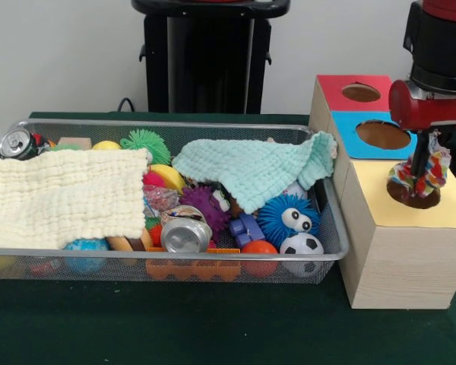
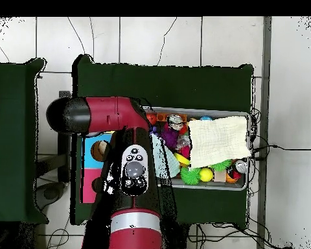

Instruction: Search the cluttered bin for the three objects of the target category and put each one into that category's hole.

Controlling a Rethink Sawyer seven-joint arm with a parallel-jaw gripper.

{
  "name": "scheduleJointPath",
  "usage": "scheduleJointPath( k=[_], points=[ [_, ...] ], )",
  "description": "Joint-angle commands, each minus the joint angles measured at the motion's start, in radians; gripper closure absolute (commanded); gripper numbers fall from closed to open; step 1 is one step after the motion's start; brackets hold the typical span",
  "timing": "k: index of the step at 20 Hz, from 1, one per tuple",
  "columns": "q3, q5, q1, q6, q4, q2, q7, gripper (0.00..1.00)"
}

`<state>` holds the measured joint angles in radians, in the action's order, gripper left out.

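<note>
My gripper (image 1: 419, 181) grasps a confetti wad (image 1: 420, 173) right over the yellow box's hole (image 1: 413, 195); I should centre it, lower slightly, then let go.

The pale yellow cloth (image 1: 61, 201) covers the left part of the wire mesh bin (image 1: 167, 262); objects beneath it are hidden, apart from a blue ball (image 1: 86, 245) showing partly below the cloth's lower edge. The mint cloth (image 1: 254, 171), to the right of the yellow cloth, conceals whatever lies under it. The gripper (image 1: 420, 182) over the yellow-topped box (image 1: 406, 228) is wrapped by a confetti-spotted wad (image 1: 433, 171) (finger position cannot be determined). In the overhead view, the arm (image 2: 132, 168) hides that box entirely and part of the blue-topped box (image 2: 93, 150).
</note>
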<state>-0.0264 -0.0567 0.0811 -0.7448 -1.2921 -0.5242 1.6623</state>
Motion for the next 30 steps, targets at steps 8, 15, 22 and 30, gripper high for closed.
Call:
scheduleJointPath(
  k=[8,15,22,30],
  points=[
    [0.023,0.056,-0.016,0.103,-0.098,0.058,0.106,1.00],
    [0.018,0.061,-0.008,0.144,-0.112,0.062,0.113,1.00],
    [0.014,0.044,-0.008,0.118,-0.114,0.058,0.119,1.00],
    [0.018,0.039,-0.011,0.120,-0.122,0.054,0.121,0.00]
  ],
)
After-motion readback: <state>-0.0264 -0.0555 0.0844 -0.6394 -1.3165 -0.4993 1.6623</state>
